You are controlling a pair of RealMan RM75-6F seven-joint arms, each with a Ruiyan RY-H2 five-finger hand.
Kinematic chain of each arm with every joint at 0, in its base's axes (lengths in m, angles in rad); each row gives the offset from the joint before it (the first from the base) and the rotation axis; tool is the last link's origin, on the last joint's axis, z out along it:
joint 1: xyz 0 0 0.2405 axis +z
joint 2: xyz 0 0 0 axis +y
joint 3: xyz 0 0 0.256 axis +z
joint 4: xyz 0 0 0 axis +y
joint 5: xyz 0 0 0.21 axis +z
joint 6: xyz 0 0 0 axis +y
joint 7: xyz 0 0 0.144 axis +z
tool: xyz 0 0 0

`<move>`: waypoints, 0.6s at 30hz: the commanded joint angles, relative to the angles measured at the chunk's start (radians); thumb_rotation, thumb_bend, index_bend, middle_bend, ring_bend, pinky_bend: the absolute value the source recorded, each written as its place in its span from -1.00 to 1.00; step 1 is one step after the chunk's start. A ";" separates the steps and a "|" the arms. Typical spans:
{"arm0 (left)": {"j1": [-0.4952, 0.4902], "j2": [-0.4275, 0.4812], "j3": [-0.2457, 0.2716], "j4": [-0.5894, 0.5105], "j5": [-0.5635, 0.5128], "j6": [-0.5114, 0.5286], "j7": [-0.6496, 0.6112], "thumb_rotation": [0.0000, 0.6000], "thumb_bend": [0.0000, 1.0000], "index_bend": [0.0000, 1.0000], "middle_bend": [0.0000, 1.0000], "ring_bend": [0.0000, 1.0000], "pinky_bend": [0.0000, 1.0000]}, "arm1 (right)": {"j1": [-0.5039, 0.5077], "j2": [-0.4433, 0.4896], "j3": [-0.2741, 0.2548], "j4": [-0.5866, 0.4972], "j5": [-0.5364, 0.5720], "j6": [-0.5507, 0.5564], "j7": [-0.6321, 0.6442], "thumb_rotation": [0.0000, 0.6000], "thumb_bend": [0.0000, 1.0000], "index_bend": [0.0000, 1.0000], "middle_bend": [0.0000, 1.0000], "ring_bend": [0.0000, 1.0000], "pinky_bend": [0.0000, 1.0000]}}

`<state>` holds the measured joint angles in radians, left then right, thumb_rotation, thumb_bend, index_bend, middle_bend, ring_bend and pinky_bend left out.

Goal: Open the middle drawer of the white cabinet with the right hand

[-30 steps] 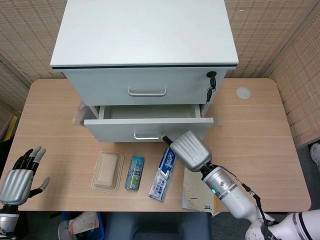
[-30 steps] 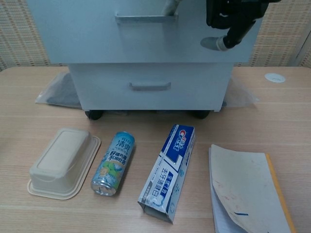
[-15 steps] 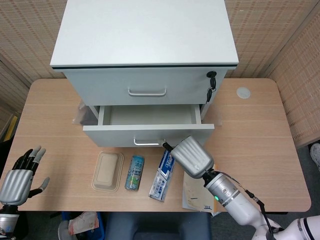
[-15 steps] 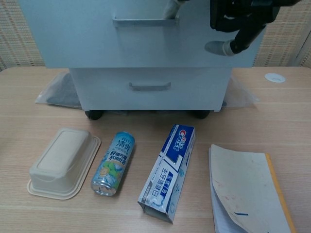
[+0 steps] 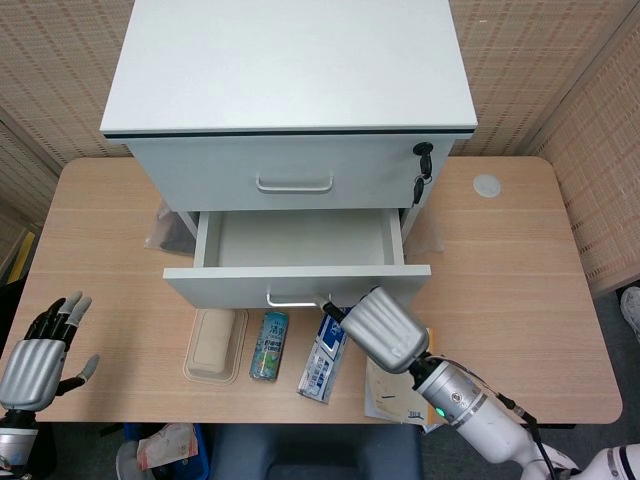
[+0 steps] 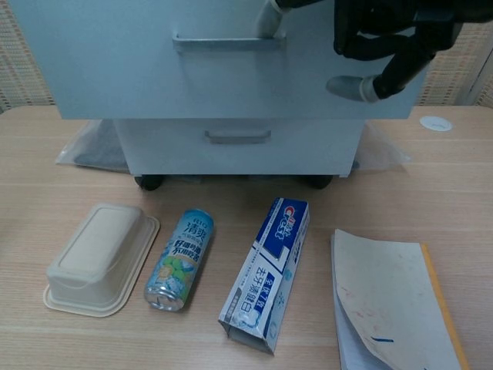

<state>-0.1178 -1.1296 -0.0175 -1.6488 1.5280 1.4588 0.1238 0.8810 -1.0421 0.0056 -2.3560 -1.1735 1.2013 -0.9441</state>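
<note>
Handle (image 5: pixel 296 298) hooked by right hand (image 5: pixel 385 328)

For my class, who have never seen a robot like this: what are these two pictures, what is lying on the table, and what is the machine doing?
A two-armed robot with humanlike hands photographs itself. One camera sits at its head, looking down; one at its chest, looking forward. The right hand hooks a finger on the handle of the middle drawer of the white cabinet, which stands partly pulled out. The left hand hangs idle, holding nothing. On the table lie a beige container, a drink can, a toothpaste box and a notebook.
</note>
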 commanded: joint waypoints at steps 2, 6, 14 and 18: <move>0.000 0.000 -0.001 -0.002 0.001 0.001 0.001 1.00 -0.37 -0.97 -0.97 -0.99 -0.72 | -0.029 0.009 -0.010 0.000 -0.064 -0.005 0.023 1.00 -0.24 -0.67 0.81 0.82 0.60; 0.000 0.002 -0.001 -0.004 0.002 0.002 0.004 1.00 -0.37 -0.96 -0.97 -0.99 -0.72 | -0.052 0.020 -0.015 0.000 -0.111 -0.011 0.038 1.00 -0.24 -0.67 0.81 0.82 0.60; 0.000 0.005 0.001 -0.010 0.004 0.002 0.010 1.00 -0.37 -0.97 -0.97 -0.99 -0.72 | -0.086 0.033 -0.026 0.000 -0.169 -0.033 0.051 1.00 -0.24 -0.67 0.81 0.82 0.60; 0.000 0.006 0.002 -0.013 0.005 0.002 0.012 1.00 -0.37 -0.97 -0.97 -0.99 -0.72 | -0.102 0.036 -0.027 0.000 -0.193 -0.042 0.056 1.00 -0.24 -0.67 0.81 0.82 0.60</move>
<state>-0.1180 -1.1240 -0.0159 -1.6614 1.5330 1.4607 0.1361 0.7828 -1.0073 -0.0205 -2.3560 -1.3623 1.1619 -0.8901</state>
